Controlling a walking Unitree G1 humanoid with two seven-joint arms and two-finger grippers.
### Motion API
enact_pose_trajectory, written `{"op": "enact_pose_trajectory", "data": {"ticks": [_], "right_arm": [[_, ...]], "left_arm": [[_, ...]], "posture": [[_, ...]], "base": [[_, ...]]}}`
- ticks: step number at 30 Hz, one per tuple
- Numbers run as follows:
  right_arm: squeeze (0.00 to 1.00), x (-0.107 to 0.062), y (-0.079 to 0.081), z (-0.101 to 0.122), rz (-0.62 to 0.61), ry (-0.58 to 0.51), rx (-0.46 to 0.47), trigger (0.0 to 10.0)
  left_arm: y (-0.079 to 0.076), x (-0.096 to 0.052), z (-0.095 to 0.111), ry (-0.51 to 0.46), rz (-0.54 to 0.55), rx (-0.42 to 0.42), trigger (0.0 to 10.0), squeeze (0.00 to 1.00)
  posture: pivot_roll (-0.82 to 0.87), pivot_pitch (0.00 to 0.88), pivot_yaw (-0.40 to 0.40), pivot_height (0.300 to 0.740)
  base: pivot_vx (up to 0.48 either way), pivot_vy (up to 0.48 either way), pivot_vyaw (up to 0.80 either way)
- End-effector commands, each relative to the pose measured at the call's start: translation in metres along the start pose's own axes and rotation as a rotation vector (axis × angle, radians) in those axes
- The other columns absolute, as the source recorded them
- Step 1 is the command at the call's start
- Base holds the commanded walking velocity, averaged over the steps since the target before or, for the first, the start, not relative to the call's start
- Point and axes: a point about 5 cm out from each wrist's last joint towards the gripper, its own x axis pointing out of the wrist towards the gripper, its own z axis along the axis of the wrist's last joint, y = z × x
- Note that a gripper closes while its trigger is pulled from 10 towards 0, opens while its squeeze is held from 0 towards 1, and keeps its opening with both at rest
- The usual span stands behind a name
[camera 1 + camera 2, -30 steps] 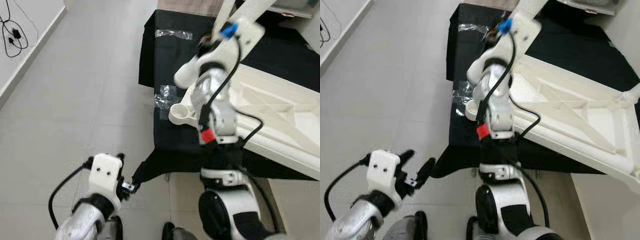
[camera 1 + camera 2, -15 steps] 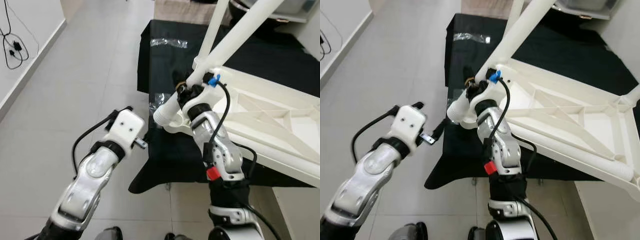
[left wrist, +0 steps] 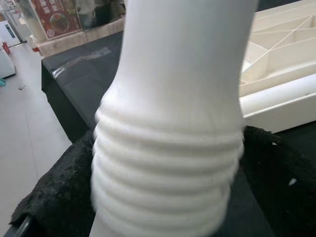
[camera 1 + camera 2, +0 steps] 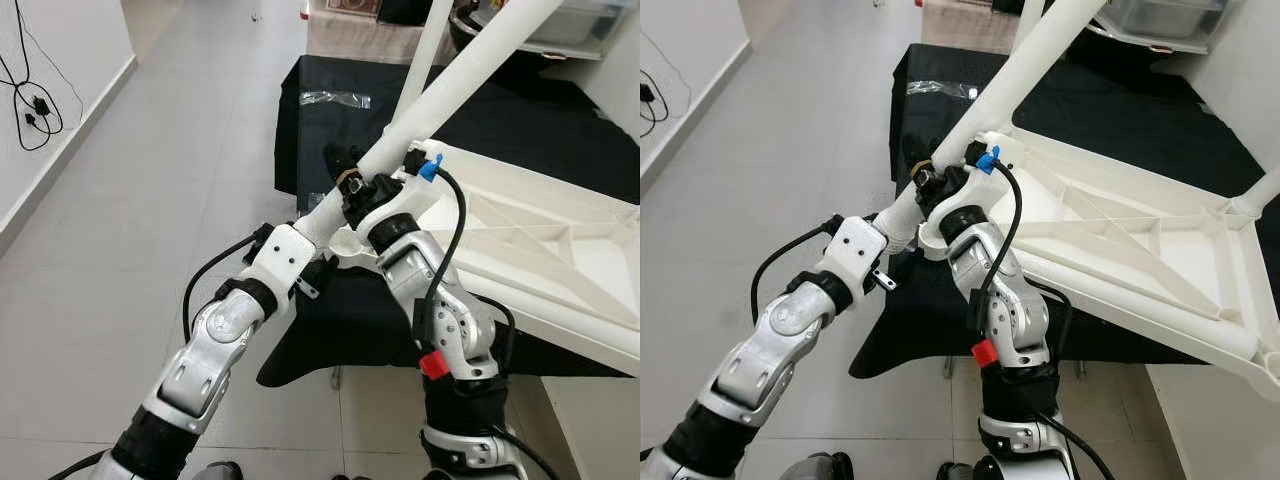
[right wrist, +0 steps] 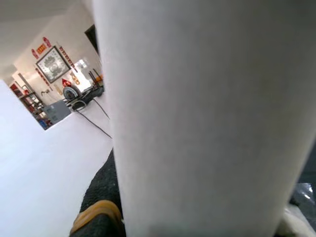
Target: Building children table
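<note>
The white table top (image 4: 545,245) lies upside down on a black cloth (image 4: 320,140). My right gripper (image 4: 346,180) is shut on a long white table leg (image 4: 455,95) that slants up and away to the right. The leg's ribbed lower end (image 3: 163,163) hangs just above the round corner socket (image 4: 347,243) of the table top. My left gripper (image 4: 310,252) has come up against that lower end, and its white wrist housing covers the contact. A second leg (image 4: 430,40) stands upright at the far corner.
Strips of clear tape lie on the cloth behind the leg. Grey tiled floor (image 4: 150,200) stretches to the left, with black cables (image 4: 35,100) by the wall. Another fitted leg (image 4: 1255,195) stands at the right edge.
My left arm has risen from low beside my body up to the leg's lower end. The right gripper has swung the leg down toward the corner socket. The camera has shifted too.
</note>
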Motion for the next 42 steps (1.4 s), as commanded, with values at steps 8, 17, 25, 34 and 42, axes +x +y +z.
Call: {"op": "enact_pose_trajectory", "data": {"ticks": [8, 17, 25, 34, 42], "right_arm": [[0.00, -0.009, 0.012, -0.014, 0.045, 0.050, 0.075, 10.0], [0.00, -0.008, 0.012, -0.016, 0.037, 0.060, 0.070, 10.0], [0.00, -0.007, 0.011, -0.016, 0.034, 0.066, 0.053, 10.0], [0.00, -0.007, 0.005, -0.013, 0.032, 0.050, -0.024, 10.0], [1.00, -0.005, -0.001, -0.006, 0.128, 0.041, -0.079, 10.0]], "left_arm": [[-0.008, 0.006, -0.002, -0.023, -0.047, -0.014, 10.0, 0.00], [-0.011, 0.009, -0.002, -0.033, -0.051, -0.030, 0.0, 0.00], [-0.011, 0.010, -0.003, -0.034, -0.054, -0.014, 0.0, 0.00], [-0.009, 0.005, -0.007, -0.024, -0.051, -0.003, 10.0, 0.00], [0.001, -0.012, -0.008, -0.017, -0.115, -0.033, 10.0, 0.00]], "posture": [[0.07, 0.111, -0.100, 0.740], [0.06, 0.120, -0.103, 0.740], [0.06, 0.122, -0.103, 0.740], [0.06, 0.115, -0.105, 0.740], [0.07, 0.119, -0.104, 0.740]], "base": [[0.000, 0.000, 0.00], [0.000, 0.000, 0.00], [0.000, 0.000, 0.00], [0.000, 0.000, 0.00], [0.000, 0.000, 0.00]]}}
